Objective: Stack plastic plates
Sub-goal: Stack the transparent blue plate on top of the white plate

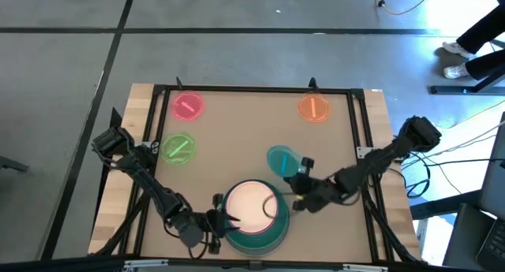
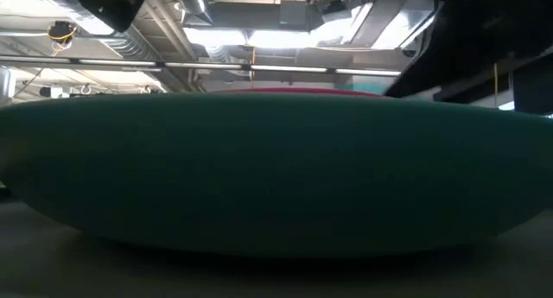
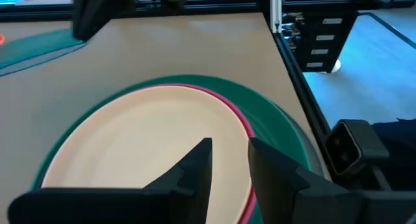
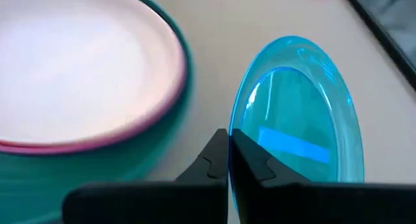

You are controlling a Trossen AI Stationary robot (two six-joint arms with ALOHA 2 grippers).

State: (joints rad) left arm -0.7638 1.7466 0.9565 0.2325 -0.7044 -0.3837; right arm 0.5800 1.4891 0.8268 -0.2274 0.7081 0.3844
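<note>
From above, a stack of plates sits at the near edge of the table (image 1: pixel 237 130), middle: a cream-white plate (image 1: pixel 251 204) on top, a magenta rim just showing beneath it, and a teal plate (image 1: pixel 272 234) as the widest visible layer. Anything lower in the stack cannot be made out. Three small translucent plates lie flat and well apart: pink (image 1: pixel 187 106) far left, orange (image 1: pixel 313 108) far right, green (image 1: pixel 179 149) at left, each with a bright streak across it. The blue plate (image 1: pixel 282 161) is held up, tilted, just beyond and right of the stack by the right gripper (image 1: pixel 301 171). The left gripper (image 1: pixel 223 218) sits at the stack's left rim.

The table-level camera is almost filled by the teal plate's (image 2: pixel 276 177) side wall, its width running across the frame; a thin magenta edge (image 2: pixel 311 91) shows on top. The left gripper is out of view here; the right one shows as a dark shape at the upper right.

The left wrist camera looks over the cream-white plate (image 3: pixel 143 139), with the magenta rim (image 3: pixel 244 123) and the teal plate (image 3: pixel 279 120) outside it. The left gripper (image 3: pixel 230 160) hovers above the cream surface, fingers a little apart, holding nothing.

The right wrist camera shows the right gripper (image 4: pixel 229 152) with fingers pressed onto the blue plate's (image 4: pixel 299 107) rim, pinching it. The stack's cream plate (image 4: pixel 78 62) lies beside it, cut off by the frame.
</note>
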